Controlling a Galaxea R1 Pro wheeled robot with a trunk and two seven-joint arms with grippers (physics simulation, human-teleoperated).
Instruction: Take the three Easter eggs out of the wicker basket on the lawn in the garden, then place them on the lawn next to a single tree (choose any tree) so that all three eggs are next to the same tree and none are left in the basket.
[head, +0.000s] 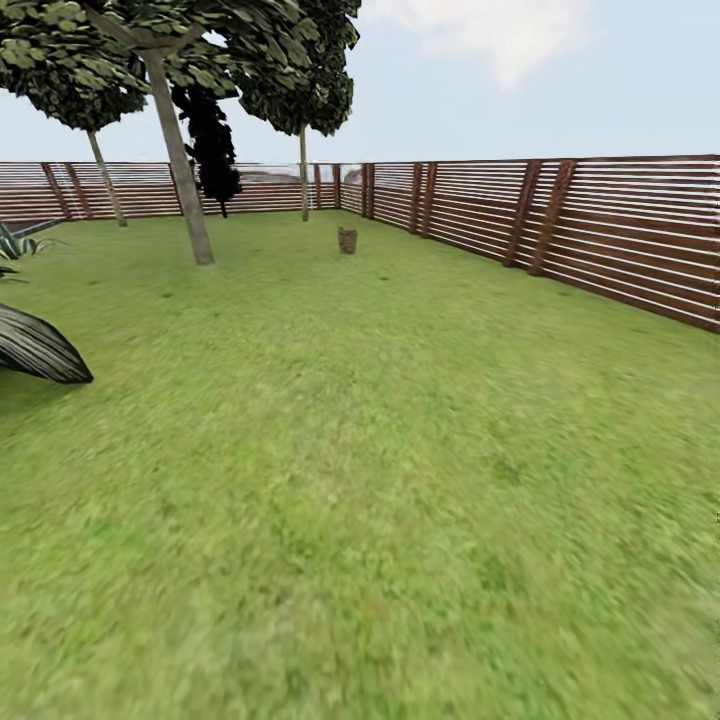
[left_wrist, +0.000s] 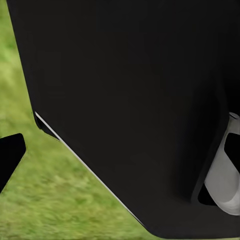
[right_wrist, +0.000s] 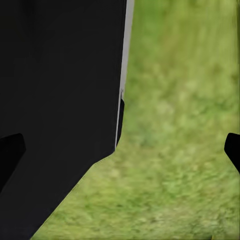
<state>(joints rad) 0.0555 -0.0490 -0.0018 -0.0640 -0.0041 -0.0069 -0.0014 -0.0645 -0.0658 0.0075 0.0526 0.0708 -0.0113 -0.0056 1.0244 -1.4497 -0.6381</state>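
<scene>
The small brown wicker basket (head: 347, 240) stands far off on the lawn (head: 380, 480), near the fence corner. It is too small here to tell whether eggs lie in it. The nearest tree (head: 185, 190) has a bare grey-brown trunk and rises left of the basket. Two more trees (head: 303, 180) stand by the back fence. In the left wrist view my left gripper (left_wrist: 120, 155) is open, its dark fingertips (left_wrist: 10, 156) wide apart over grass and beside the black robot body. My right gripper (right_wrist: 120, 150) is open too, fingertips (right_wrist: 10, 152) spread above grass.
A brown slat fence (head: 600, 230) runs along the right side and across the back. A dark narrow conifer (head: 213, 150) stands behind the nearest tree. Long palm leaves (head: 35, 345) reach in from the left edge. Open grass stretches between me and the basket.
</scene>
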